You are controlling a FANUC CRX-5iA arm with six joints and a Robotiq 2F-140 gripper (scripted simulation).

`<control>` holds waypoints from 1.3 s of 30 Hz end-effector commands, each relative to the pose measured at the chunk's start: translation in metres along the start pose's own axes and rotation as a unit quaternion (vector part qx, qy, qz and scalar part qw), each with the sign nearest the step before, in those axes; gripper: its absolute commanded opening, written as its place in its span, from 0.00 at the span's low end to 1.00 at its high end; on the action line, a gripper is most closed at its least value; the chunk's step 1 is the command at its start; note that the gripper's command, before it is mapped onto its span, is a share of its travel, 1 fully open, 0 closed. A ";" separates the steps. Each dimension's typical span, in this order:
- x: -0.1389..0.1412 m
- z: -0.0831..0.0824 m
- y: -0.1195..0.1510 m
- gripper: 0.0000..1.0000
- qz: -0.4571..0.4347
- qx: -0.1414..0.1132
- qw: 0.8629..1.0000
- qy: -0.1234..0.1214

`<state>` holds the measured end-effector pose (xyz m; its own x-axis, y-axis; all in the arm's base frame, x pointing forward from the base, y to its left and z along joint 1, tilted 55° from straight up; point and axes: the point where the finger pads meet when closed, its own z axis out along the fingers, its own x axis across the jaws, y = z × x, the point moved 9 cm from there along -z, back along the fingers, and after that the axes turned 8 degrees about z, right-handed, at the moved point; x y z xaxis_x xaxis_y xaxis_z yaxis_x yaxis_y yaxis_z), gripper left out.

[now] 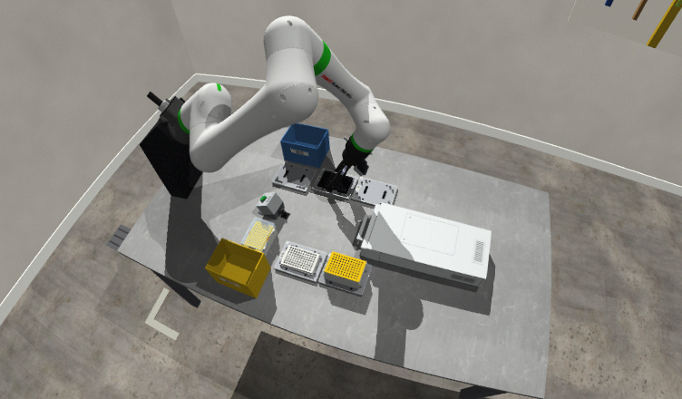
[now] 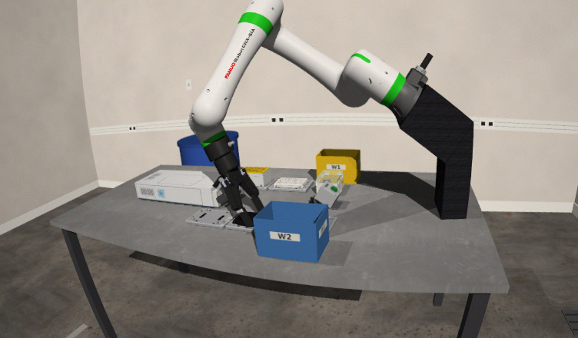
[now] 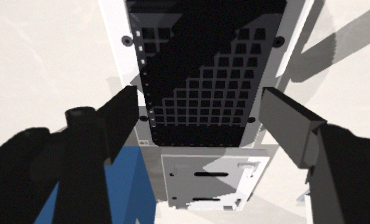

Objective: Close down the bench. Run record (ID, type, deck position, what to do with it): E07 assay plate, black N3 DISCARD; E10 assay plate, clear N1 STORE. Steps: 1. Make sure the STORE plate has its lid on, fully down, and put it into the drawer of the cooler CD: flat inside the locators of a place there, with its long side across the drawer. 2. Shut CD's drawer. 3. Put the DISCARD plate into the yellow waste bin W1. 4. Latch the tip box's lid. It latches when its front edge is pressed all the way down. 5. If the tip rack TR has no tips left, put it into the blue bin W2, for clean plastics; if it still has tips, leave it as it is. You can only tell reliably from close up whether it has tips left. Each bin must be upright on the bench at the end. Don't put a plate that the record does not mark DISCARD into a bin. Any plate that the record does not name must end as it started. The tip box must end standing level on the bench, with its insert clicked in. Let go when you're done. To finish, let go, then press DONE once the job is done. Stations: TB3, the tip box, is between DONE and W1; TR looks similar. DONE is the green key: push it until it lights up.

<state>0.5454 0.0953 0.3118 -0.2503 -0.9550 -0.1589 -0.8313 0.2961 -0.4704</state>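
Observation:
The black assay plate (image 1: 338,186) sits in the middle deck nest, between two bare nests. In the wrist view its grid of wells (image 3: 201,75) fills the upper middle. My gripper (image 1: 344,170) is open and tilted, low over the plate's end. Its fingers stand on either side of the plate's short end, apart from its sides. It also shows in the exterior view (image 2: 242,212), just left of the blue bin W2 (image 2: 290,230). The yellow bin W1 (image 1: 237,267) stands upright at the front left.
The blue bin W2 (image 1: 305,142) stands close behind the nests. The white cooler CD (image 1: 427,243) lies to the right. The tip box (image 1: 258,235), green DONE key (image 1: 264,199), a white-welled plate (image 1: 298,259) and a yellow tip rack (image 1: 344,267) stand along the front.

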 end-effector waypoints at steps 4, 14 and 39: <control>0.000 -0.001 0.000 0.67 0.000 0.000 1.000 0.000; 0.000 -0.001 0.000 0.64 0.000 0.000 1.000 0.000; 0.000 -0.003 0.001 0.10 0.000 0.000 1.000 0.000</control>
<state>0.5435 0.0954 0.3132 -0.2503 -0.9550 -0.1589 -0.8313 0.2961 -0.4704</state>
